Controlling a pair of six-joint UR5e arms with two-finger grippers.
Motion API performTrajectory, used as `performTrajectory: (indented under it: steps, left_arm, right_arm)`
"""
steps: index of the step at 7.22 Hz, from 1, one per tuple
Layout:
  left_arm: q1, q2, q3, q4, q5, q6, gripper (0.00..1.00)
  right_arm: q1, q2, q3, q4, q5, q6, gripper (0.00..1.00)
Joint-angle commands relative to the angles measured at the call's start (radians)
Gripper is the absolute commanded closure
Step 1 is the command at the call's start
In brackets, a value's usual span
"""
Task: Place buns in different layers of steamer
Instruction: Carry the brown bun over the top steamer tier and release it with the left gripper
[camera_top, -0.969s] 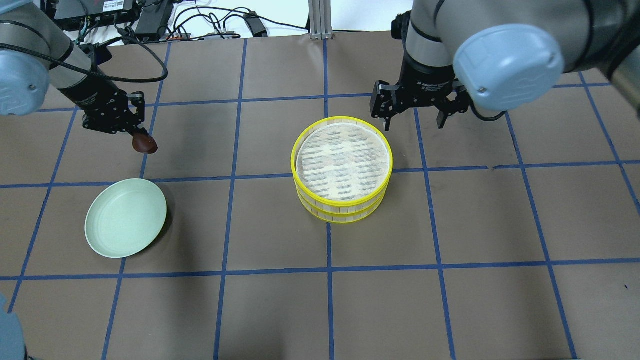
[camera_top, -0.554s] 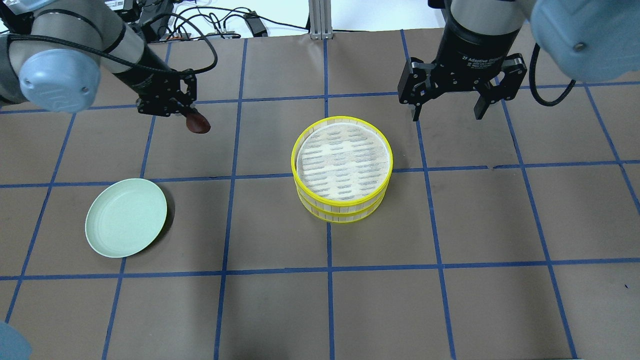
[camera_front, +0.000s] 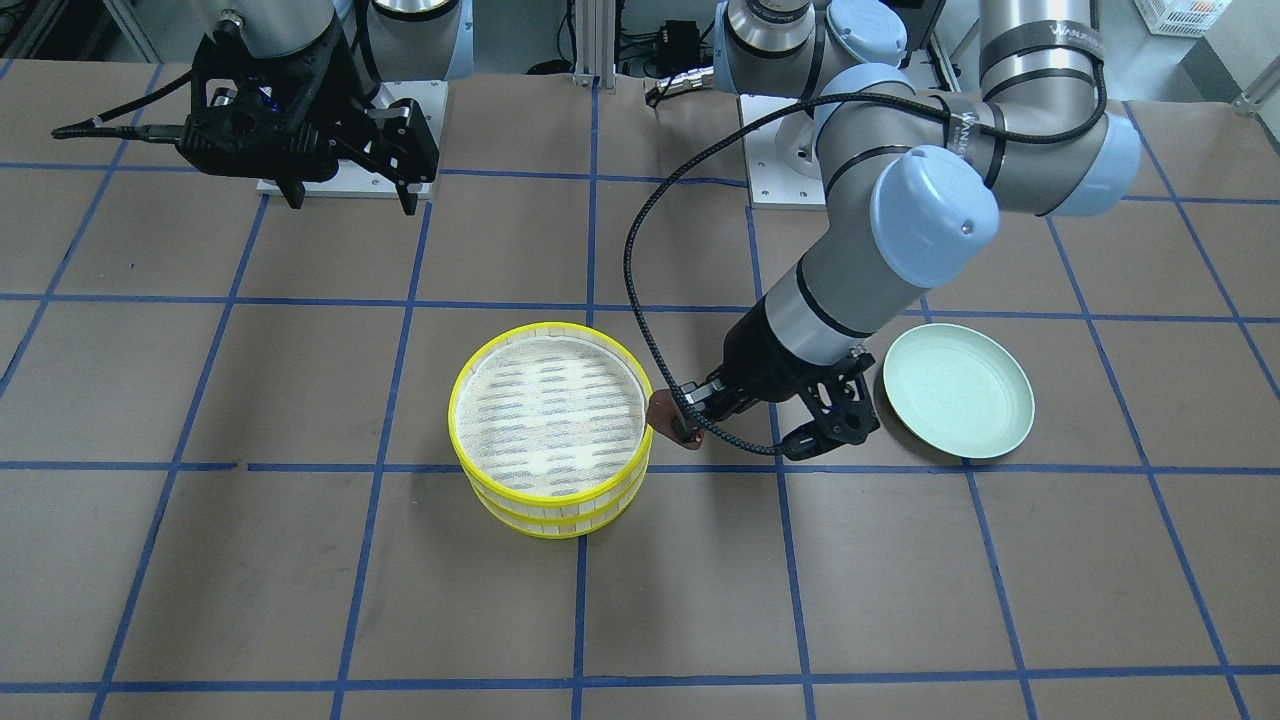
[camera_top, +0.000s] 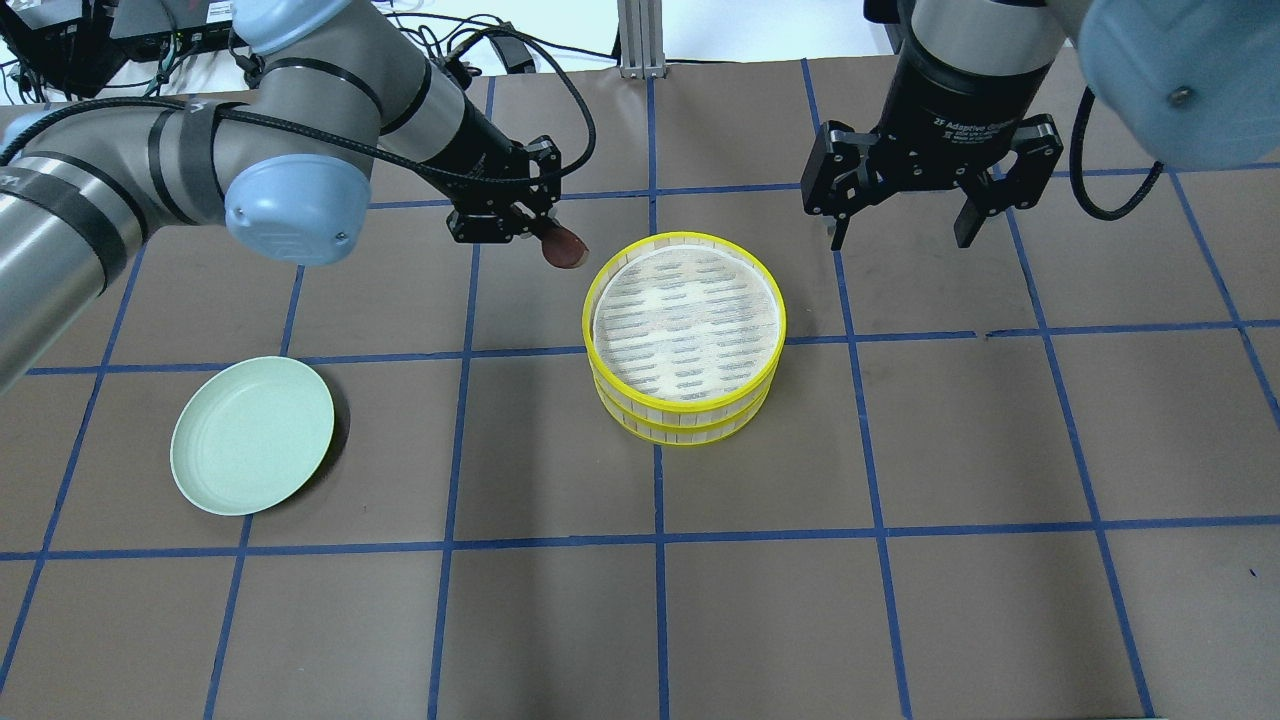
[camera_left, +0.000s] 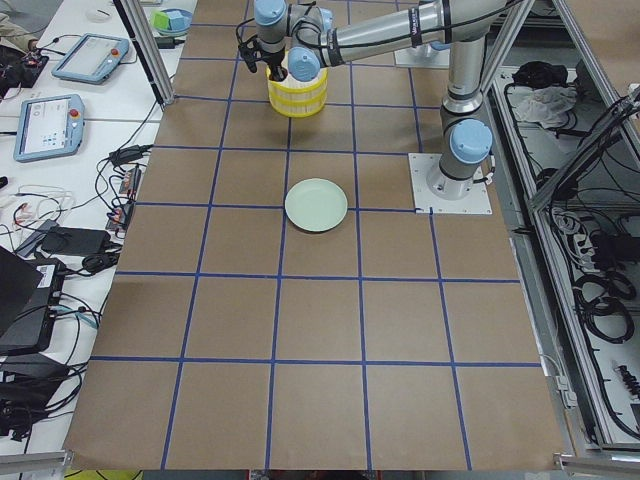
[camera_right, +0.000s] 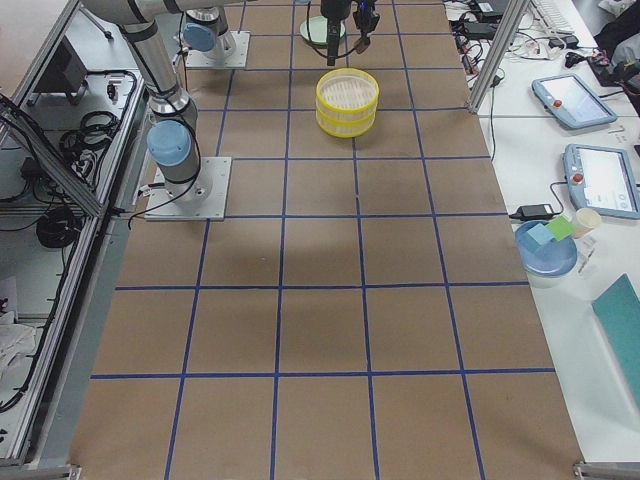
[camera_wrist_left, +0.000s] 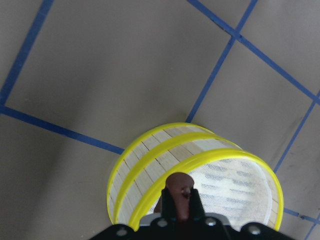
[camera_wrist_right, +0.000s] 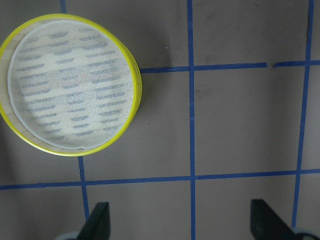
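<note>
Brown bun (camera_top: 566, 253) clamped in left claw (camera_top: 548, 238), now carried across surface (camera_top: 900, 450) to just beside steamer layers (camera_top: 640, 425). Right claw (camera_top: 900, 238) held apart, withdrawn behind them. Top layer (camera_top: 684, 320) bare; deposit judged next.

A table (camera_top: 900, 620) covered in brown paper and ruled into squares by blue tape (camera_top: 657, 535) fills the evenly lit work cell. A white bench (camera_left: 80, 110) along one side carries control tablets (camera_left: 45, 125) and loose cables (camera_left: 122, 185). An aluminium post (camera_top: 632, 40) stands at the table's back edge. Black coiled leads (camera_right: 97, 128) lie on the opposite side, beyond the frame.
</note>
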Motion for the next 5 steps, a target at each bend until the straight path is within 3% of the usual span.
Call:
performTrajectory:
  steps: [1, 3, 4, 5]
  left_arm:
    - [-0.044, -0.038, -0.010, 0.048, -0.113, -0.025, 1.00]
    - [-0.096, -0.064, -0.011, 0.063, -0.143, -0.117, 0.95]
    - [-0.099, -0.064, -0.025, 0.063, -0.140, -0.102, 0.61]
    - [-0.099, -0.067, -0.029, 0.067, -0.143, -0.109, 0.01]
  right_arm:
    - [0.001, -0.001, 0.002, 0.000, 0.001, 0.000, 0.00]
    - [0.001, -0.001, 0.002, 0.000, 0.001, -0.001, 0.00]
    - [0.001, -0.001, 0.002, 0.000, -0.001, -0.001, 0.00]
    - [0.001, -0.001, 0.002, 0.000, -0.002, -0.003, 0.00]
